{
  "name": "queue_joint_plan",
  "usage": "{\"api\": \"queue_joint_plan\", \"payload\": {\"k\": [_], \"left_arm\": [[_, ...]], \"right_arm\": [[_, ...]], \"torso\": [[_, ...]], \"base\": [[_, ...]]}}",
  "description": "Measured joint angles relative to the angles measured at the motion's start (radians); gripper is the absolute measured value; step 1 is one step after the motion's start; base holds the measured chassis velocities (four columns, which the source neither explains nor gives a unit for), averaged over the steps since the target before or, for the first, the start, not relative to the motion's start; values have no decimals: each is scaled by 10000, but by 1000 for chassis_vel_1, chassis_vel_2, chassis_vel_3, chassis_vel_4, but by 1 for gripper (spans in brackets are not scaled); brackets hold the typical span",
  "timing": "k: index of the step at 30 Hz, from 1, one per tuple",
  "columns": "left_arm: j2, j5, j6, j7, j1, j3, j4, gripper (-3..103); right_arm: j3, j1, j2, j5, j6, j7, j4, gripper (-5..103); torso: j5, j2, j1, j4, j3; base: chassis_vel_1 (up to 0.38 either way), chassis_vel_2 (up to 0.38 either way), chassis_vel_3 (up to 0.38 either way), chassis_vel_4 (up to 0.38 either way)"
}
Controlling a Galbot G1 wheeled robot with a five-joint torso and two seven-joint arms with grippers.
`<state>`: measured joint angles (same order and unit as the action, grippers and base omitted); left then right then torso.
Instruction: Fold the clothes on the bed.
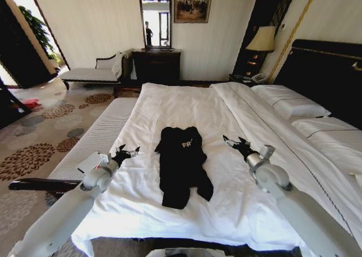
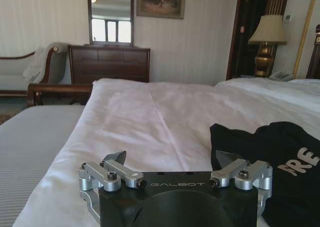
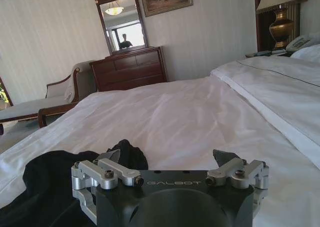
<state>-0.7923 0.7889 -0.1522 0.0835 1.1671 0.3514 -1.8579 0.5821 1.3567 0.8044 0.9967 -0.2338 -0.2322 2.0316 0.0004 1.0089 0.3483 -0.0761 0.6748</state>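
Left gripper [image 1: 128,151]: hovers low over the white duvet at the near left of the bed, just left of the T-shirt, fingers [image 2: 116,158] spread apart and holding nothing.
Right gripper [image 1: 233,143]: poised over the duvet at the near right, a little apart from the shirt's right edge, fingers [image 3: 223,157] spread apart and empty.
T-shirt [image 1: 181,165]: black, lying in a long narrow bundle between the two grippers in the middle of the near half of the bed, its collar end pointing far, white lettering partly showing on the chest; one sleeve or flap juts out at the near right.
Bed [image 1: 169,107]: covered in a white duvet with shallow creases, stretching from near to far.
Pillows [image 1: 291,105]: white, stacked along the right side against the dark headboard [image 1: 334,76].
Chaise [image 1: 93,73]: white-cushioned, standing at the far left by the wall.
Dresser [image 1: 156,64]: dark wood, under a mirror on the far wall.
Lamp [image 1: 261,41]: unlit, at the far right beside the headboard.
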Motion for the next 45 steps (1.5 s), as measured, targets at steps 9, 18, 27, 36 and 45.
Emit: {"api": "queue_joint_plan", "payload": {"k": [9, 18, 27, 36, 45], "left_arm": [[-842, -1028, 658, -629, 3156, 1873, -1146, 100], [-1427, -1160, 1503, -1070, 4719, 3325, -1676, 100], [-2167, -1883, 2462, -1308, 6422, 4063, -2092, 98], [-2570, -2315, 3175, -1460, 7650, 4255, -2271, 98], [-2440, -2385, 3265, -1464, 7751, 4020, -2425, 98]], "right_arm": [[1235, 2275, 821, -796, 219, 632, 1312, 100], [1706, 3939, 1557, -2108, 777, 1276, 1919, 100], [1877, 4883, 2573, -4043, 1631, 1881, 2003, 100], [1770, 5496, 3605, -5786, 2863, 2117, 1660, 100], [2006, 6356, 4878, -8345, 4591, 2198, 1291, 100]], "torso": [[-5, 1, -2, 12, 0], [-4, -1, 0, 8, 2], [-4, -1, -1, 10, 1], [-4, -1, 0, 10, 1], [-5, -2, 1, 5, 2]], "base": [[0, 0, 0, 0], [0, 0, 0, 0], [0, 0, 0, 0], [0, 0, 0, 0], [0, 0, 0, 0]]}}
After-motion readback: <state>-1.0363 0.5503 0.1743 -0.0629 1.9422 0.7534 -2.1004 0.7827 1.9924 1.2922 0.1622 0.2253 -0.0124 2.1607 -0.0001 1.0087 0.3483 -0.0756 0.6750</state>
